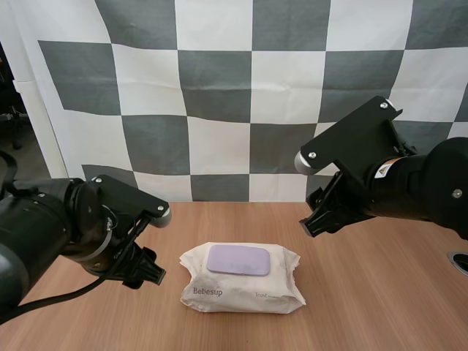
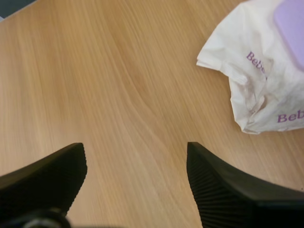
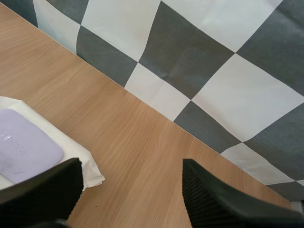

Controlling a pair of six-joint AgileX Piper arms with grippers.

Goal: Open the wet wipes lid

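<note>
Wipes in a soft cream pack [image 1: 243, 279] with purple lettering lie flat on the wooden table [image 1: 380, 292], about midway between the two arms and toward the near edge. The lilac lid [image 1: 239, 260] sits on the pack's top face, flat and closed.

The left pincer [image 1: 148, 270] hangs low over the table just left of the pack, apart from it. In the left wrist view it is released: the two black fingers [image 2: 223, 190] stand wide apart with bare wood between them and nothing in their grip. The crumpled left end of the pack lies a little beyond the fingertips and off to one side.

The right pincer [image 1: 316, 218] is to the right of the pack and farther back, raised above the table and clear of the pack. It too is released, its fingers [image 3: 213, 199] spread with only table showing between them. In the right wrist view a corner of the pack and part of the lid show beside one fingertip.
</note>
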